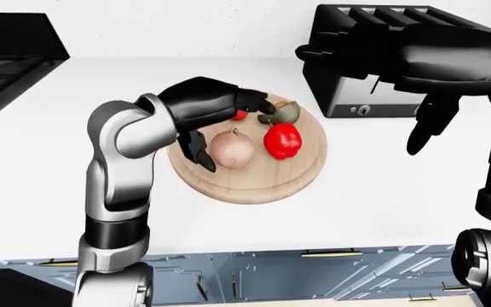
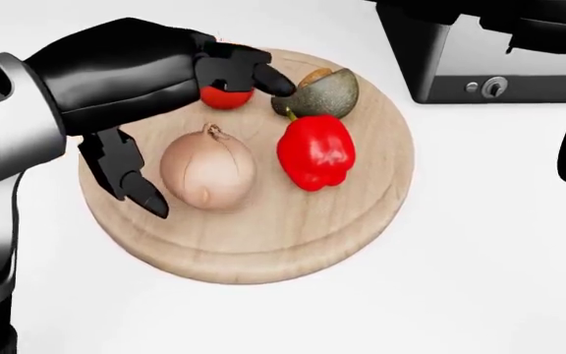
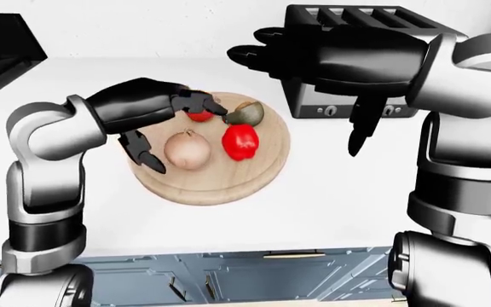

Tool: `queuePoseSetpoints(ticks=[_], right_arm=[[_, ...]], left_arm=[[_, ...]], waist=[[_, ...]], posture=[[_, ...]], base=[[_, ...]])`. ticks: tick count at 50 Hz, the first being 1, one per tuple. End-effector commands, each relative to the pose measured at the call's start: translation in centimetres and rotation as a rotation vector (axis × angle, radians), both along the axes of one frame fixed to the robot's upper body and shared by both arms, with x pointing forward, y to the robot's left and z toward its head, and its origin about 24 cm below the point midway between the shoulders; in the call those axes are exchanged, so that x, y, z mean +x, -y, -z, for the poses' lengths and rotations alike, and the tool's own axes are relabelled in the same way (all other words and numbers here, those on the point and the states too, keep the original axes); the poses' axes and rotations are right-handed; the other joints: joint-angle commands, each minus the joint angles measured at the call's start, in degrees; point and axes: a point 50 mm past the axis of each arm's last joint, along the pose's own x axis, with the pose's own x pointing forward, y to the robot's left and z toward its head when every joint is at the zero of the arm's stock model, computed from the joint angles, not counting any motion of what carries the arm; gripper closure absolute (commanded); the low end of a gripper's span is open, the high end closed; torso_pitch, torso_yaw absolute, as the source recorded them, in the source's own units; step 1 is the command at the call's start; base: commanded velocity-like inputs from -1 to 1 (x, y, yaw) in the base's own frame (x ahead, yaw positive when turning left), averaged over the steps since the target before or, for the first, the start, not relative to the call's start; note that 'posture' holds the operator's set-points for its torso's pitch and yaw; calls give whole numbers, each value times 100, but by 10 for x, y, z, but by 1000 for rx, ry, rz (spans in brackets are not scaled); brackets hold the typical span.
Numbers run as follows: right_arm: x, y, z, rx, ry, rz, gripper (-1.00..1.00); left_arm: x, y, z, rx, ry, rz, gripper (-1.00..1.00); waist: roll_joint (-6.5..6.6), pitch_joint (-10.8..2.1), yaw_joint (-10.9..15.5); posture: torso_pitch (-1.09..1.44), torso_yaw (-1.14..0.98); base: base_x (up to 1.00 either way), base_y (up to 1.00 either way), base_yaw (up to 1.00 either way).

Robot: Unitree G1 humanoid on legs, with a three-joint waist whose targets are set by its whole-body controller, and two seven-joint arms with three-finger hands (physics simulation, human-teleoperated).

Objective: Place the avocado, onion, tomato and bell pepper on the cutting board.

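A round wooden cutting board (image 2: 263,243) lies on the white counter. On it rest a pale onion (image 2: 207,167), a red bell pepper (image 2: 314,153), a halved avocado (image 2: 322,94) and a red tomato (image 2: 224,96). My left hand (image 2: 214,140) hovers open over the board's left part. Its thumb (image 2: 125,177) hangs beside the onion without touching it, and its fingers (image 2: 249,74) reach over the tomato, partly hiding it. My right hand (image 3: 301,96) is open, up in the air in front of the toaster, right of the board, holding nothing.
A black toaster (image 1: 356,96) stands on the counter just to the upper right of the board. A dark stove (image 1: 6,57) fills the upper left of the left-eye view. The counter's near edge with blue-grey cabinet fronts (image 1: 271,275) runs along the bottom.
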Motion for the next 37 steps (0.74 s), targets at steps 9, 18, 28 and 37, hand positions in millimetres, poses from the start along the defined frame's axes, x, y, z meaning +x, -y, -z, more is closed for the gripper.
queuePoseSetpoints(ticks=[9, 18, 28, 37], right_arm=[[-7, 2, -15, 18, 66, -2, -100], [-7, 3, -16, 13, 68, 6, -100], [-10, 14, -19, 33, 85, 35, -100], [-12, 25, -19, 44, 86, 62, -100]], left_arm=[[-16, -16, -27, -27, 94, -14, -73], [-31, -36, -38, -43, 124, -45, -95], [-46, -57, -55, -79, 175, -82, -100], [-55, -77, -60, -95, 202, -125, -100]], waist=[[-1, -144, -6], [25, -131, -15], [40, -113, -12], [63, -106, -18]], posture=[[0, 0], [0, 0], [0, 0], [0, 0]], base=[[0, 0, 0], [0, 0, 0], [0, 0, 0], [0, 0, 0]])
